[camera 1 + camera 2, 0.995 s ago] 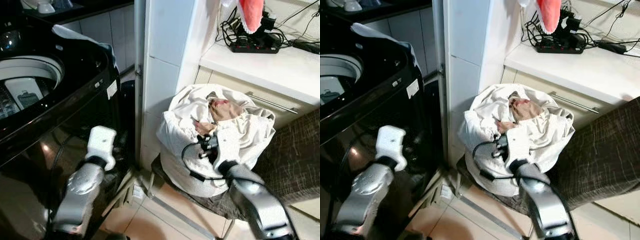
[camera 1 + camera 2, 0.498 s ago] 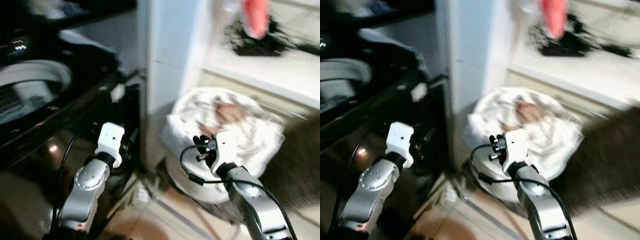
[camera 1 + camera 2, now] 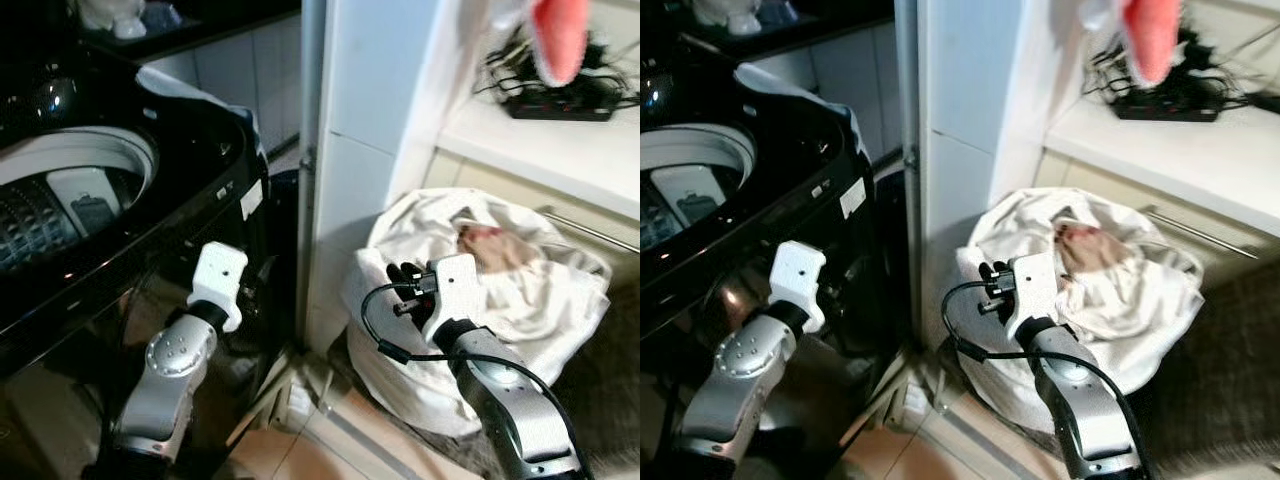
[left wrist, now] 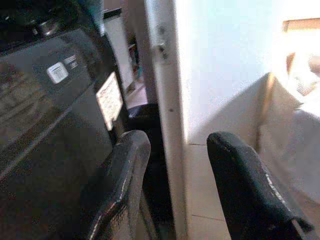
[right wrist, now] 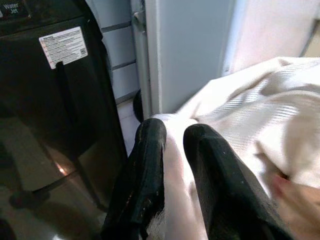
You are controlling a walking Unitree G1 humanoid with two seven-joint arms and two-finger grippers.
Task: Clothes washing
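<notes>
Tiled laundry corner: black top-load washer (image 3: 120, 190) on the left with its lid up and drum (image 3: 50, 200) exposed, white wall pillar (image 3: 370, 150) in the middle, cream laundry bag (image 3: 480, 300) heaped on a chair frame just right of the pillar, below a counter edge (image 3: 540, 150) carrying a power strip (image 3: 560, 105).

Pickup step in hand, by the look of it. Right gripper (image 5: 172, 150) at the bag's near-left rim, fingers (image 5: 150, 165) nearly pressed together with nothing pinched between them. Pinkish garment (image 3: 1085, 245) visible in the bag's open mouth, at its top centre. Nothing seen yet in the drum.

Left gripper (image 4: 175, 165) spread wide and holding nothing, raised beside the washer's front right corner, pointing into the gap between washer and pillar.

Next move, judged from this: bring the right gripper up and right into the bag's open mouth, toward the pinkish garment. Calls for enough height to pass the bag's rim.
</notes>
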